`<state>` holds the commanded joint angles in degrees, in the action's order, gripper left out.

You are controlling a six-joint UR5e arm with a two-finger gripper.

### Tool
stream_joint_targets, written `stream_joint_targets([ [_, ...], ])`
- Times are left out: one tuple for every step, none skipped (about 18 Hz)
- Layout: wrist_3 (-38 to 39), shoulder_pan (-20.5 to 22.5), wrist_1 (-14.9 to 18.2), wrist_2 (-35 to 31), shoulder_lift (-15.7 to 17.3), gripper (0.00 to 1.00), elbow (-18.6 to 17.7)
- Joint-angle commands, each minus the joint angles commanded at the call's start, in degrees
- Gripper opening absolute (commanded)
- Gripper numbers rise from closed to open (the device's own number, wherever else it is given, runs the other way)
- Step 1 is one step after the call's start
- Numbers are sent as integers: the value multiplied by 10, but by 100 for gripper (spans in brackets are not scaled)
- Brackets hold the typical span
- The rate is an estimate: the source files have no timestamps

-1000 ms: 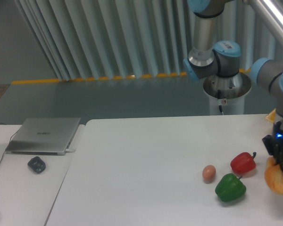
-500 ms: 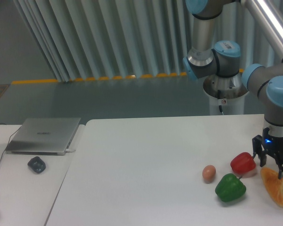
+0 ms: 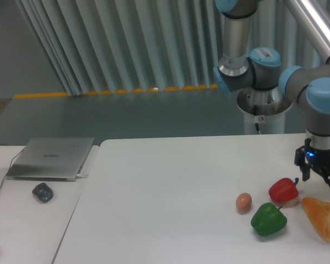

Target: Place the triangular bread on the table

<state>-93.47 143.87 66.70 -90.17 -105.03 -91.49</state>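
The triangular bread (image 3: 324, 219), a golden orange-brown wedge, lies flat on the white table (image 3: 170, 187) at the far right, next to the red pepper. My gripper (image 3: 319, 185) hangs just above the bread's upper left corner, apart from it, its dark fingers spread open with nothing between them. The right edge of the bread is cut off by the frame.
A red bell pepper (image 3: 283, 190), a green bell pepper (image 3: 268, 219) and a small tan egg (image 3: 243, 202) sit left of the bread. A grey laptop (image 3: 50, 158) and a mouse (image 3: 43, 192) rest on the smaller desk at the left. The robot's base (image 3: 263, 104) stands behind the table.
The gripper let go of the bread and rose, shifting slightly left. The bread went from hanging upright in the fingers to lying flat on the table.
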Motion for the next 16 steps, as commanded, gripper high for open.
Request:
stream_joint_targets([
  [-36, 7, 4, -4, 4, 100, 2],
  [-64, 16, 15, -4, 9, 100, 3],
  [-86, 25, 25, -4, 10, 100, 7],
  [-106, 33, 39, -4, 10, 100, 16],
  [-122, 40, 54, -4, 10, 100, 25],
  [-134, 44, 68, -4, 10, 100, 34],
  [-145, 48, 73, -5, 10, 100, 39],
  [-149, 52, 75, -5, 11, 100, 39],
  [-149, 54, 75, -5, 10, 100, 38],
  [-152, 57, 75, -5, 10, 100, 37],
  [-157, 59, 74, -5, 10, 100, 35],
  [-169, 62, 74, -5, 9, 100, 34],
  [-173, 63, 74, -5, 9, 100, 34],
  [-174, 63, 74, -5, 9, 100, 34],
  [-174, 63, 74, -5, 8, 100, 34],
  [-174, 63, 73, -4, 8, 100, 34],
])
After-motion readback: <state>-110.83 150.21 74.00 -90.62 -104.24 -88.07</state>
